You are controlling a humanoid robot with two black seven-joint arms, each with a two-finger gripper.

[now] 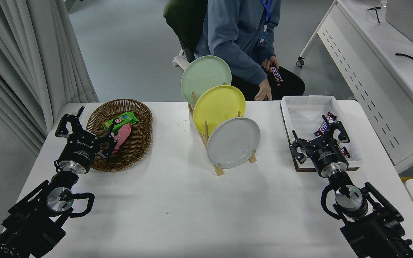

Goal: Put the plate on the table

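1. Standing on edge in the wooden rack (206,138), the grey plate (233,142) takes the nearest slot, with the yellow plate (219,109) just behind it and the pale green plate (205,79) behind that
2. Its face leans back and looks toward the robot's right and the near side; being round it has no long axis, only the rim running up from the rack
3. The right gripper (317,138) hovers over the white tray (301,107) of candy bars, its fingers spread with nothing between them, well apart from the plate
4. The left gripper (84,132) sits by the wicker basket (100,118), fingers also spread and empty
5. The glaze looks slick, so I judge a pinch on the thin rim could slip
6. Lifting crookedly might knock the yellow plate or drag the rack across the table (192,215)
7. A person (242,39) sits at the far side
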